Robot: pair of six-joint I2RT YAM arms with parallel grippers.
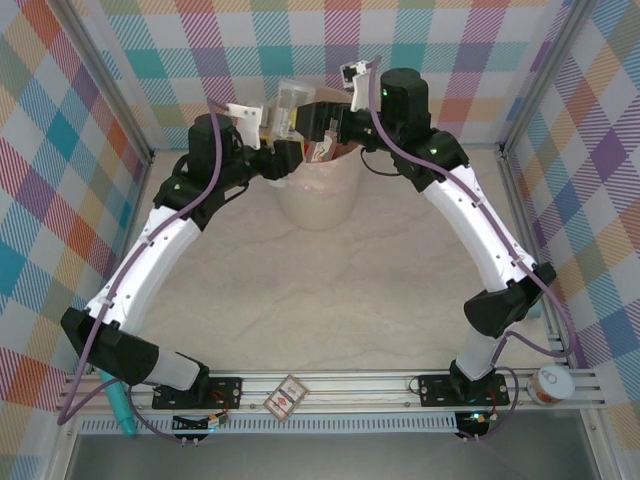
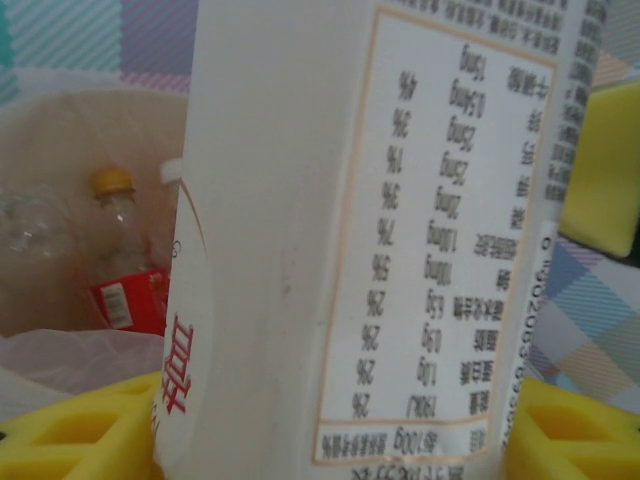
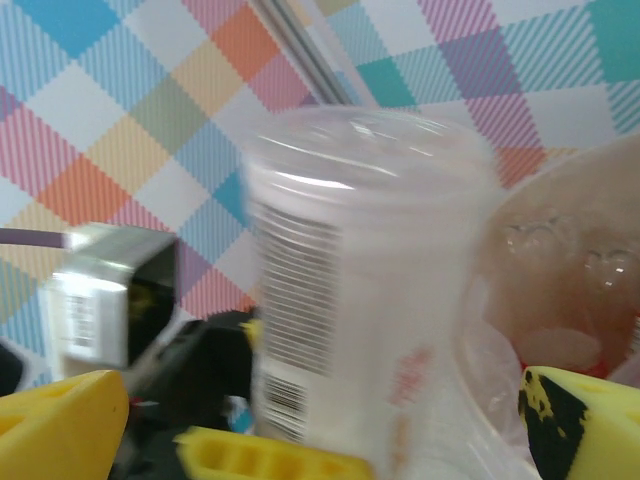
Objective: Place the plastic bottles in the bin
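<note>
Pale worktop (image 1: pixel 330 310), far edge: holds white bottle (image 2: pixel 300 250) clamped in left gripper (image 2: pixel 320 440) just above bin (image 1: pixel 320 195), seemingly being handed over, with right gripper (image 3: pixel 320 430) spread wide around it, gripping nothing, likely to close on it and take it.

Bright even light, faint shadows; wrist views blurred (right one worst).

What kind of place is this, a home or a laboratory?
Probably a robot test cell in a laboratory: two arms are bolted to a metal rail at the table edge, and an aluminium frame with checkered walls encloses the table.
</note>
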